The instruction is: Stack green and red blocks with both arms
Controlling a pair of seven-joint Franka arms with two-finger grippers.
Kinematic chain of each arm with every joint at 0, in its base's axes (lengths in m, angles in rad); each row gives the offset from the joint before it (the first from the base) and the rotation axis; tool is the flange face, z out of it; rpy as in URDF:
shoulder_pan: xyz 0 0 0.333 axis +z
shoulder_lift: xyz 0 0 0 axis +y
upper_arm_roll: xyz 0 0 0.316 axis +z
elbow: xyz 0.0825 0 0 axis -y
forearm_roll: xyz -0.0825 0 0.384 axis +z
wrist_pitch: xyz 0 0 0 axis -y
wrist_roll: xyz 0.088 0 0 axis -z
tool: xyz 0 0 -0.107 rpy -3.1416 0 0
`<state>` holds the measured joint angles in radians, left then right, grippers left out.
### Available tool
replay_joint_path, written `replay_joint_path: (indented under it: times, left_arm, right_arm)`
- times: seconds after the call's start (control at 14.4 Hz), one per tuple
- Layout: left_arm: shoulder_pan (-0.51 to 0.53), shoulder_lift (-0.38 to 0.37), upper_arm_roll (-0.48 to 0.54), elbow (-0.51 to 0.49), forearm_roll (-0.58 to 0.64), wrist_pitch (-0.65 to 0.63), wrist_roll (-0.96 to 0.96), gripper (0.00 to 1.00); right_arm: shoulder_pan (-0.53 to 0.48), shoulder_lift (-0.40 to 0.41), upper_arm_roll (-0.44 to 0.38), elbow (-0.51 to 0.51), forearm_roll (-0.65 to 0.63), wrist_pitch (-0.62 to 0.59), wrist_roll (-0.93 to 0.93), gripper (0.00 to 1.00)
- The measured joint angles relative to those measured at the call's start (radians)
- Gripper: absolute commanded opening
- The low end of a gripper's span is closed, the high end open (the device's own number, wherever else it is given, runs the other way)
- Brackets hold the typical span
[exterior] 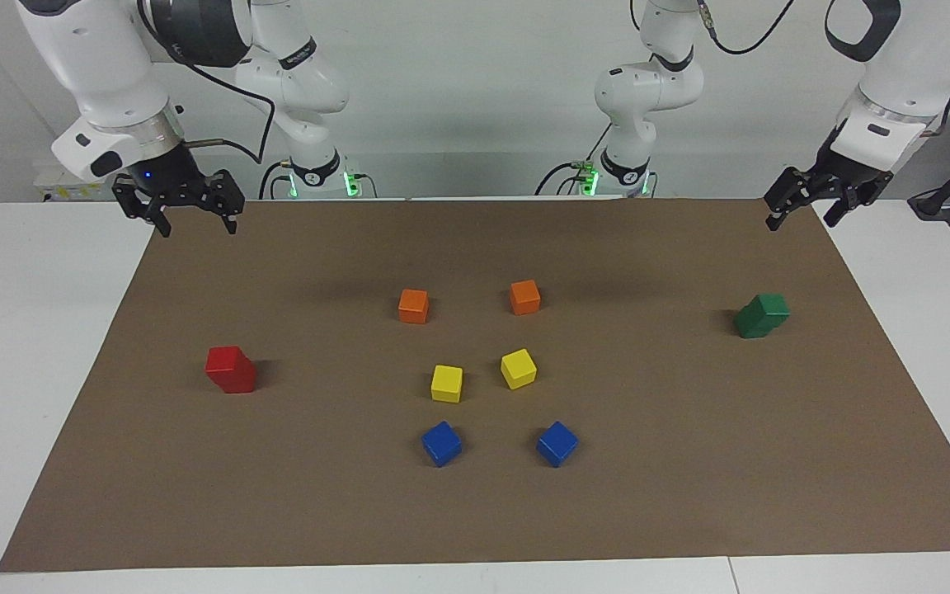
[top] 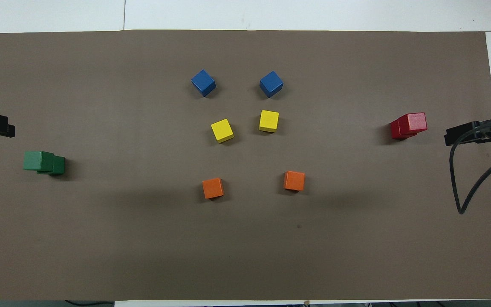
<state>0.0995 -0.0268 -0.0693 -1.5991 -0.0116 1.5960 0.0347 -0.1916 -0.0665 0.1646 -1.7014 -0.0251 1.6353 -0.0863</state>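
- Facing view: my right gripper [exterior: 192,221] hangs in the air at the upper left of the frame, over the corner of the brown paper mat [exterior: 475,511], its black fingers spread and holding nothing.
- My left gripper [exterior: 801,210] hangs at the upper right of that frame, over the mat's other top corner, fingers spread too, nothing between them.
- Two bright red matte cubes [exterior: 231,369] stand stacked at the left of the facing frame, the upper one resting a little askew on the lower; the stack sits well below my right gripper in the picture and apart from it.
- Two dark green matte cubes [exterior: 761,315] are stacked at the right of the frame, the top cube offset so it overhangs the bottom one; they are apart from my left gripper.
- Overhead view: the red stack [top: 408,125] shows at the right edge region, with my right gripper [top: 456,135] just beside it in the picture, and the green stack [top: 44,162] at the left, below the tip of my left gripper [top: 4,128].
- In the middle of the mat lie two orange cubes [exterior: 413,305], two yellow cubes [exterior: 446,384] and two blue cubes [exterior: 441,443], in pairs, all single and apart from one another.
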Motion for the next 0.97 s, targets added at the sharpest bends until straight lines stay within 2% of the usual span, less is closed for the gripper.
replay_joint_path:
  times: [0.35,0.97]
  left_arm:
    - [0.0,0.0,0.0,0.0,0.0,0.0,0.0,1.0]
    - [0.0,0.0,-0.002,0.0,0.0,0.0,0.0,1.0]
  right_arm:
    - [-0.006,0.007,-0.001,0.001,0.0,0.071,0.0,1.0]
    - [-0.008,0.01,-0.005,0.001,0.0,0.072,0.0,1.0]
